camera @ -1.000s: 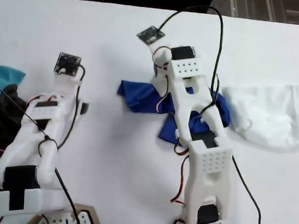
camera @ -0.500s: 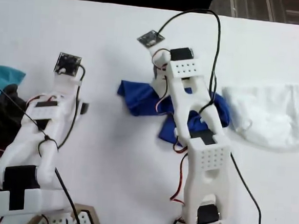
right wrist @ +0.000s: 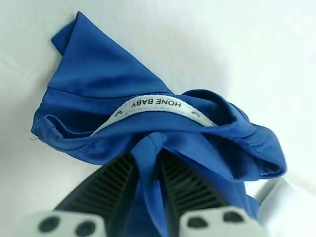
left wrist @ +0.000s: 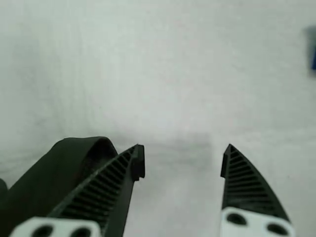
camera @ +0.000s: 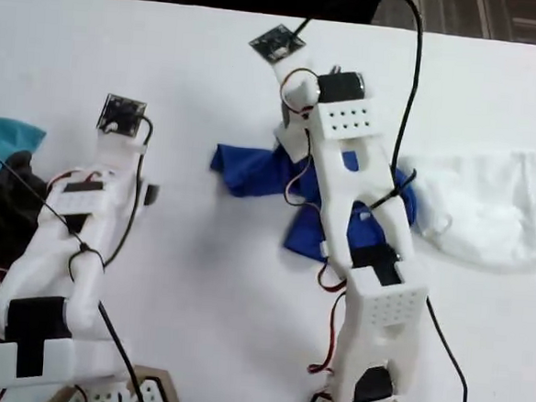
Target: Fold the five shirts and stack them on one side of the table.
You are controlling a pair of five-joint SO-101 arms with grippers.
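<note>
Four garments lay on the white table (camera: pixel 213 59): one crumpled royal-blue knit shirt (camera: pixel 252 168), one rumpled white shirt (camera: pixel 475 202), one teal cloth piece (camera: pixel 6 132) and one black bundled garment (camera: pixel 0 219). Two arms stood at the near edge.

The blue shirt sat near the table's middle, partly under the right arm. The right pincer (right wrist: pixel 148 157) was closed on a raised fold of it just below the labelled collar. The white shirt lay just beside the blue one, toward the right edge. The teal and black pieces touched each other at the left edge.

The left pincer (left wrist: pixel 182 158) hung wide apart over bare table, gripping nothing. Bare surface ran along the far edge and between the left arm and the blue shirt.
</note>
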